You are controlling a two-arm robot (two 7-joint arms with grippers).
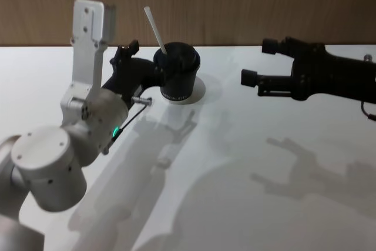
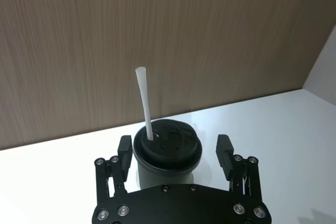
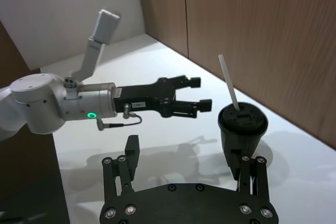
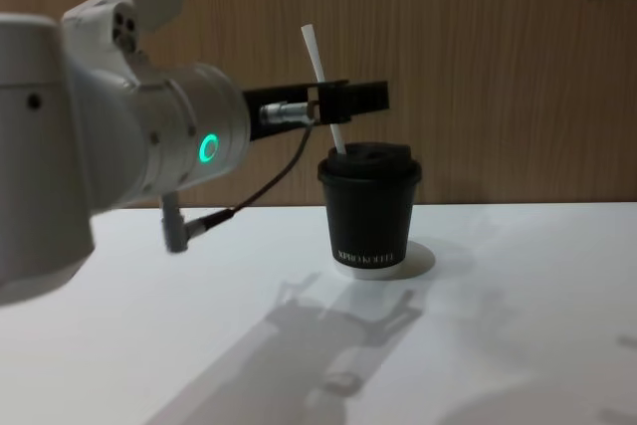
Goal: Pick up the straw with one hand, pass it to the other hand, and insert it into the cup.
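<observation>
Presently the left end effector [image 2: 176, 153] stands open just beside the cup [image 1: 178, 77], clear of the straw [image 1: 155, 29] leaning in the lid. The straw looks light, stiff and easily tipped; any regrip belongs mid-shaft. The right end effector [image 1: 255, 63] hangs open, well apart, over open table [image 1: 247, 163].

One thin white straight straw [image 1: 155, 29], one small black paper coffee cup [image 1: 178, 74] with a black plastic lid, two black blocky grippers – left [image 1: 128, 57] and right [image 1: 254, 63] – on one white table [image 1: 235, 163]
</observation>
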